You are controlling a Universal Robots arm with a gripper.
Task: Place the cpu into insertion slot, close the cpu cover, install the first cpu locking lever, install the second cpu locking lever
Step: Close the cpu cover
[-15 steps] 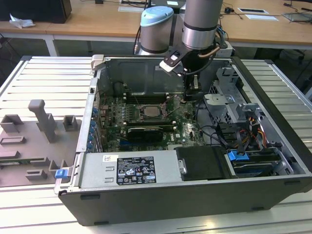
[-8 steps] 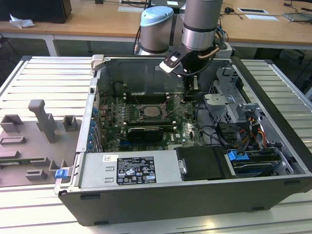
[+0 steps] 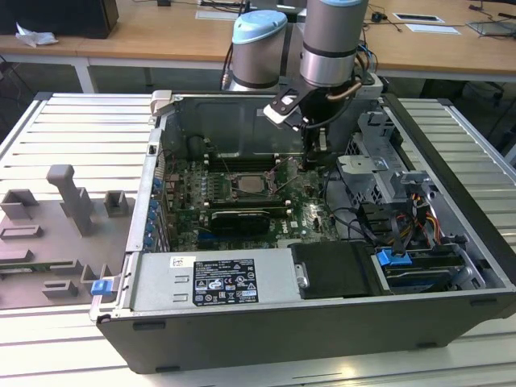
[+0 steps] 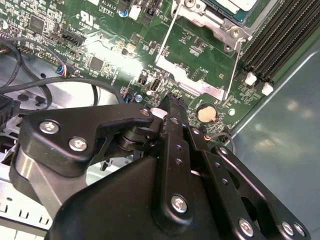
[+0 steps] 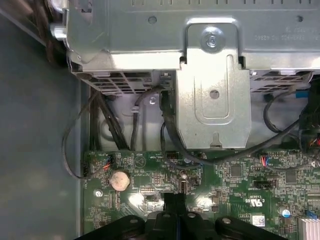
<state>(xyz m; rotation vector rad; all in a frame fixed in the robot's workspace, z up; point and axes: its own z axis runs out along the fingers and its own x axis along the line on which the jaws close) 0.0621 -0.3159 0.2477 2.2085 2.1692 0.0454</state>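
In the exterior view my gripper (image 3: pixel 310 160) hangs low inside the open computer case, just to that view's right of the insertion slot (image 3: pixel 246 184). The cpu (image 4: pixel 234 6) lies in the slot, its pale metal top showing. Between the slot and my fingertips, the cpu cover (image 4: pixel 197 86) is swung open off the slot, green board visible through its cut-out. A thin wire locking lever (image 4: pixel 232 65) runs along the cover's edge, unlatched. In both wrist views my gripper (image 4: pixel 172 102) (image 5: pixel 172 201) is shut, holds nothing, and hovers just over the board near a coin battery (image 4: pixel 206 114).
Black memory slots (image 4: pixel 280 40) run beside the socket. A long black graphics card (image 3: pixel 238 218) lies on the near side of the socket, and a labelled power supply (image 3: pixel 218 282) fills the case front. A metal drive cage (image 5: pixel 212 95) and cables crowd my gripper's right side. Grey fixtures (image 3: pixel 72 201) stand outside the case.
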